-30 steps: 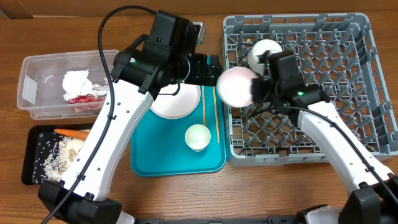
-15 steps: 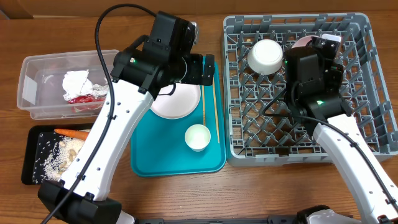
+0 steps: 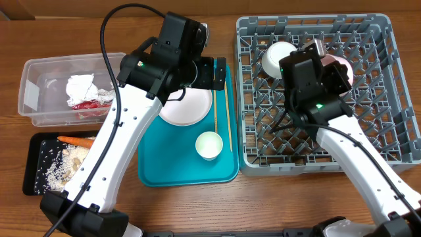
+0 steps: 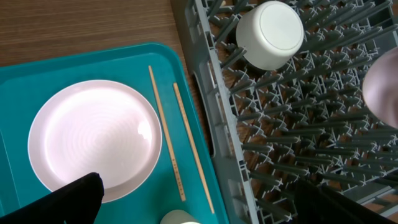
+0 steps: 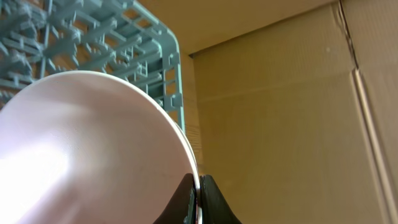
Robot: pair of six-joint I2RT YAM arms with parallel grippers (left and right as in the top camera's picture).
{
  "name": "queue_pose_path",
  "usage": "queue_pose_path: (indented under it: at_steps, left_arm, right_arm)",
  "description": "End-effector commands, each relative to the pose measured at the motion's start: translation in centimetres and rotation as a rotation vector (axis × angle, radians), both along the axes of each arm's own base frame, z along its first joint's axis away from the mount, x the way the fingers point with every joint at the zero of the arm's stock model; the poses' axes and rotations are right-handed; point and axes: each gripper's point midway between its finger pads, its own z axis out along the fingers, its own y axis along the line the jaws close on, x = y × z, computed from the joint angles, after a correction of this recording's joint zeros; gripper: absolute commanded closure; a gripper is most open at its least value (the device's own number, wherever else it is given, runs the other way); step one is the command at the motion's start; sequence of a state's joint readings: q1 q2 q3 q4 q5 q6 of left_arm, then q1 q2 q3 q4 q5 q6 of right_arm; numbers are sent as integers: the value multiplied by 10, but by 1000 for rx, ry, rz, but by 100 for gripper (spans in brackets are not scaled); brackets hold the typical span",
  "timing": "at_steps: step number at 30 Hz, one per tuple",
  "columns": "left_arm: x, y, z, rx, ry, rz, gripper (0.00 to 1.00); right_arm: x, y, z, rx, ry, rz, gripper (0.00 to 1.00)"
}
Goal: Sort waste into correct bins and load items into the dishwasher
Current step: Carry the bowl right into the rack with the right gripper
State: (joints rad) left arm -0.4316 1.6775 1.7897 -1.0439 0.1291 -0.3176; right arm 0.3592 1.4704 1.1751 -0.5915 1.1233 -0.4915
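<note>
Contact at the right gripper [image 5: 198, 186] is a closed pinch on the rim of the pale pink bowl [image 5: 93, 149]. An edge hold of this kind keeps the bowl tipped up, so it can be lowered on edge between pegs instead of lying flat across them. The bowl sits over the far middle of the dish rack [image 3: 309, 164]; whether it touches any peg cannot be determined. Just left of it, in the rack's far-left corner, an inverted whitish bowl [image 3: 276, 56] rests mouth down on the pegs, an orientation that lets water drain. The left gripper [image 4: 196, 180] hangs just outside the rack's left wall with jaws fully spread and nothing between them, above the far edge of the whitish plate [image 3: 187, 108]. This suggests it is staged for the next pickup. That plate, two chopsticks [image 3: 216, 125] and the small white cup [image 3: 209, 145] lie on the teal tray [image 3: 158, 171], which abuts the rack's left side. Well left of the rack, the clear tub [image 3: 33, 92] holds the white napkin [image 3: 80, 85] and red-and-silver wrapper [image 3: 92, 102]. The black tray [image 3: 29, 171] holds the carrot [image 3: 77, 140] and rice scraps [image 3: 62, 164], so waste sorting appears complete and loading is under way.
</note>
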Motion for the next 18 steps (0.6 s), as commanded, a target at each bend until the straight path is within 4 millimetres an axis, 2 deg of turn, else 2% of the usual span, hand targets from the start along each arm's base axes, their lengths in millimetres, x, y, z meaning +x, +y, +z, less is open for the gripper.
queue_pose_path:
  at_steps: [1, 6, 14, 18]
  left_arm:
    - [2, 2, 12, 2, -37, 0, 0]
    - [2, 2, 12, 2, -38, 0, 0]
    - [2, 2, 12, 2, -38, 0, 0]
    - [2, 2, 12, 2, -38, 0, 0]
  right_arm:
    - [6, 0, -8, -114, 127, 18, 96]
    - [2, 4, -30, -183, 268, 43, 96]
    - [11, 38, -46, -174, 322, 177, 96]
    - [8, 39, -53, -208, 353, 161, 96]
